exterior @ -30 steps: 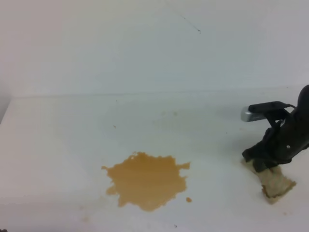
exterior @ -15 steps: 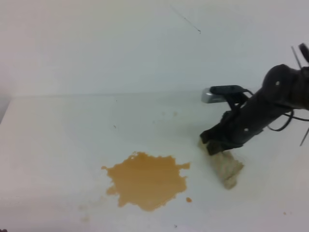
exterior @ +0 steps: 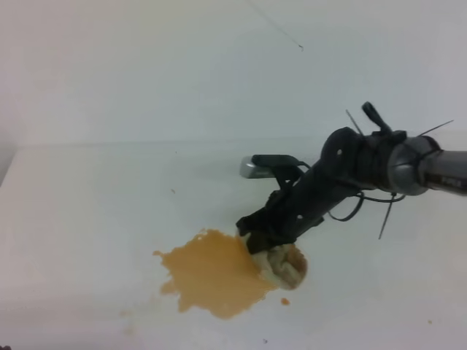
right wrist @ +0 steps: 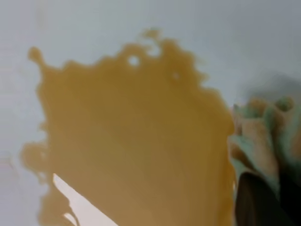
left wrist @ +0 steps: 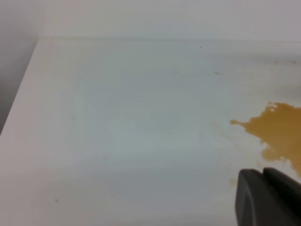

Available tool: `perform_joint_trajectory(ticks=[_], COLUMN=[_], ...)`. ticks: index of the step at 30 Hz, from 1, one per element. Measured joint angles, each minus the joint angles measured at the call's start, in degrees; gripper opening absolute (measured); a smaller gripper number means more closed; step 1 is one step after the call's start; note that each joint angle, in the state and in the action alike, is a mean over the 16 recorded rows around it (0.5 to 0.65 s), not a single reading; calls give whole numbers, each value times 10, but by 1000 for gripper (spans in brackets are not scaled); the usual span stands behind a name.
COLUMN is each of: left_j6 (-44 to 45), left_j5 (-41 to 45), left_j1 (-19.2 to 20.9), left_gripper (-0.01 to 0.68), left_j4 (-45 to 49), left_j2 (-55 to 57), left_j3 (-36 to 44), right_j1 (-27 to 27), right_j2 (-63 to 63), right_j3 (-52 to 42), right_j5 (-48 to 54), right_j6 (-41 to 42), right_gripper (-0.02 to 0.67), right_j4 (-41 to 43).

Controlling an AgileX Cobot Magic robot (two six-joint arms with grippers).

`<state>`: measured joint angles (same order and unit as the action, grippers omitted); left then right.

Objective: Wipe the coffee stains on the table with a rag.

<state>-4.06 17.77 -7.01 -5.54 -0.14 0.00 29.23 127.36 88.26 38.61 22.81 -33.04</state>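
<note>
The coffee stains [exterior: 215, 275] form an orange-brown blotch on the white table [exterior: 87, 219], front of centre, with a tiny droplet [exterior: 285, 301] to its right. My right gripper [exterior: 260, 240] reaches in from the right and is shut on the bunched beige rag [exterior: 287, 266], which presses on the blotch's right edge. The right wrist view shows the stains [right wrist: 131, 136] filling much of the frame, the rag [right wrist: 263, 136] wet and tinted at their right side. In the left wrist view the stains [left wrist: 282, 132] lie at the right, and only a dark part of my left gripper [left wrist: 268, 200] shows.
A white wall rises behind the table's back edge [exterior: 219, 140]. The table's left edge [left wrist: 21, 99] drops off beside a grey gap. A few faint specks [exterior: 173, 192] mark the surface behind the blotch.
My right arm has swept left across the table, carrying the rag from the right side to the blotch's right edge. The blotch's right lobe is now covered by the rag.
</note>
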Motion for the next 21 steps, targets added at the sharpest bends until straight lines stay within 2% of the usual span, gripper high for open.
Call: perform_joint_trajectory(ticks=[11,21], left_j6=[0,0], left_j5=[0,0], left_j1=[0,0], left_gripper=[-3,-3], left_j4=[0,0], left_j2=[1,1], left_j3=[0,0], right_j1=[44,58], right_j2=[51,75], right_j3=[84,141], right_j5=[6,46], right_j6=[0,-1], right_gripper=[22,22], right_j4=[-40,-52])
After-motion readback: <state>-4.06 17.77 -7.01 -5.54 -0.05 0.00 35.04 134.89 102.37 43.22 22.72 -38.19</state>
